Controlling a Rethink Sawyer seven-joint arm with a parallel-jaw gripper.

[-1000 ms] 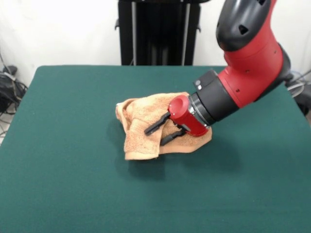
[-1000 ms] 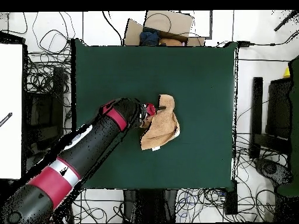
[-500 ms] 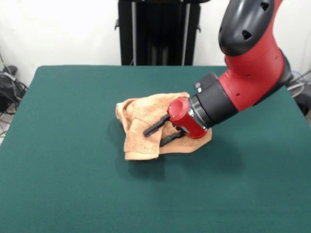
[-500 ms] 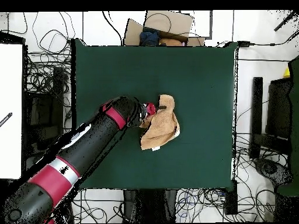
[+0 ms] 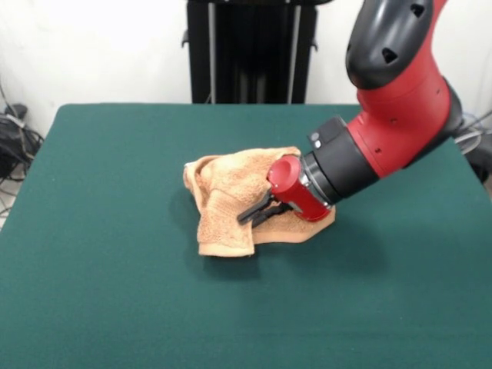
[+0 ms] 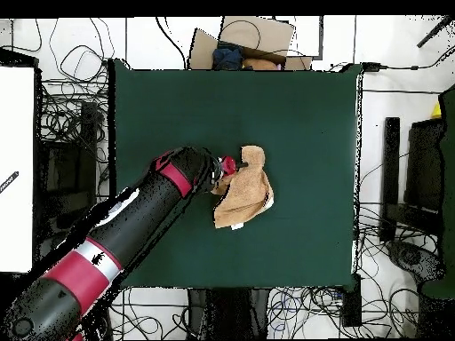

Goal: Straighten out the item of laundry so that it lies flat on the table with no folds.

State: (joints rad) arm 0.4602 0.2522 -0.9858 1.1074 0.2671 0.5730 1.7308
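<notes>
The item of laundry (image 5: 223, 184), an orange-tan towel, lies crumpled with several folds near the middle of the green table (image 5: 115, 292). My gripper (image 5: 247, 216) reaches in low from the right and is tilted toward the towel. Its black fingers are pressed together on a fold in the cloth's middle. In the overhead view the towel (image 6: 251, 191) sits just right of the gripper (image 6: 240, 167), with a small white tag (image 6: 235, 227) at its lower edge. The arm's red wrist covers part of the towel's edge.
Green tabletop (image 6: 302, 115) extends widely around the towel on every side. A black stand (image 5: 250, 50) rises behind the table's far edge. Cables (image 5: 11, 142) lie off the left edge, and a cardboard box (image 6: 244, 40) sits beyond one table edge.
The fingers stood apart over the towel in the earlier frames; now they have come together on a fold. The arm has barely moved.
</notes>
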